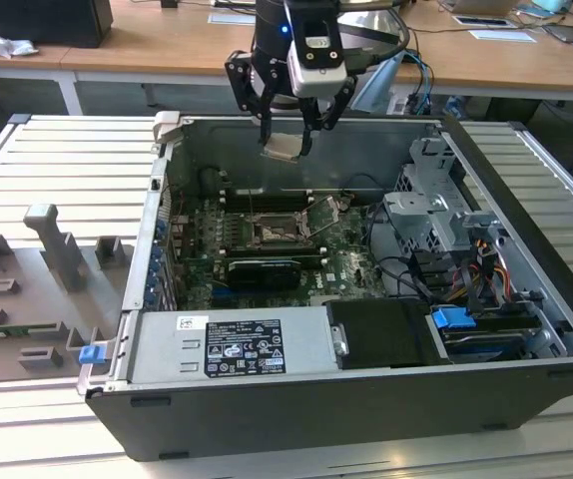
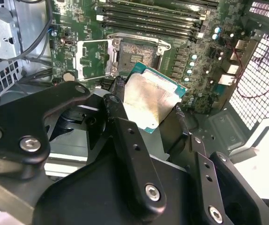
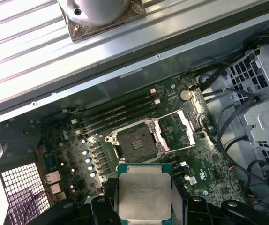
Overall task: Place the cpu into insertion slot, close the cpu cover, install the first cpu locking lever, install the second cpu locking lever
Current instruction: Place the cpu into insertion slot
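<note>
**Cpu in the hand, above the open case; nothing seated yet**

We see the hand [image 1: 285, 146] clenched on the cpu [image 1: 281, 150], gripping the chip by its opposite edges. In the first wrist view the pale metal face of the cpu [image 3: 144, 194] sits between the two black fingers [image 3: 100, 208]. In the second wrist view the same chip [image 2: 151, 101] shows a green rim around its silver face.

In the exterior view the chip hangs slightly tilted, about level with the rear rim of the computer case [image 1: 267, 419]. That puts it well above the green circuit board [image 1: 351, 264]. The case itself lies open on the slatted tabletop [image 1: 67, 150].

The insertion slot [image 1: 272, 237] is bare: both wrist views show its dark centre inside the silver frame [image 3: 137, 143] [image 2: 137, 51], with nothing in it. The cpu is apart from the slot and touches only the hand.

The cpu cover [image 1: 328, 215] stands swung up beside the slot. In the first wrist view the cover [image 3: 176, 131] is a silver frame with a square cut-out, hinged away from the socket, and in the second wrist view [image 2: 94, 58] it is likewise clear of the slot's opening.

We judge the task to be in its first step. The chip is picked up and carried over the case, but it is not yet in the slot. All four steps are outstanding: seating the cpu, closing the cover and installing each locking lever. We cannot make out the two levers clearly enough to tell how they lie.
</note>
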Available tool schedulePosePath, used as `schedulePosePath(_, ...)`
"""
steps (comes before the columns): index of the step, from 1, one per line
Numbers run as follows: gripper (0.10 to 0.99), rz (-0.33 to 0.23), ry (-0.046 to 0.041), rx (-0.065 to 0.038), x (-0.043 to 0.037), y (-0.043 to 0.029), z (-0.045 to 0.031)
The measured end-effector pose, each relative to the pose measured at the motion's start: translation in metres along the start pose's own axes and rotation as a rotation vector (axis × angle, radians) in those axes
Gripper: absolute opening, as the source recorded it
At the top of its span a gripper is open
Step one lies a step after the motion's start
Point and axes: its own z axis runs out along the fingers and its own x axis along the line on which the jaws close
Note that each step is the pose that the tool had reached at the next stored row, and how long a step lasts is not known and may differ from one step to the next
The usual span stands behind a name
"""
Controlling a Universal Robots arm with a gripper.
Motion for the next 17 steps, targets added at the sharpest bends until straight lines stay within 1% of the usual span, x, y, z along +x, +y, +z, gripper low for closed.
schedulePosePath(4, 0.541, 0.017, -0.0016, 0.0, 0.0, 0.0, 0.0)
schedulePosePath(17, 0.541, 0.112, -0.0101, -0.002, 0.0, -0.0001, 0.0003)
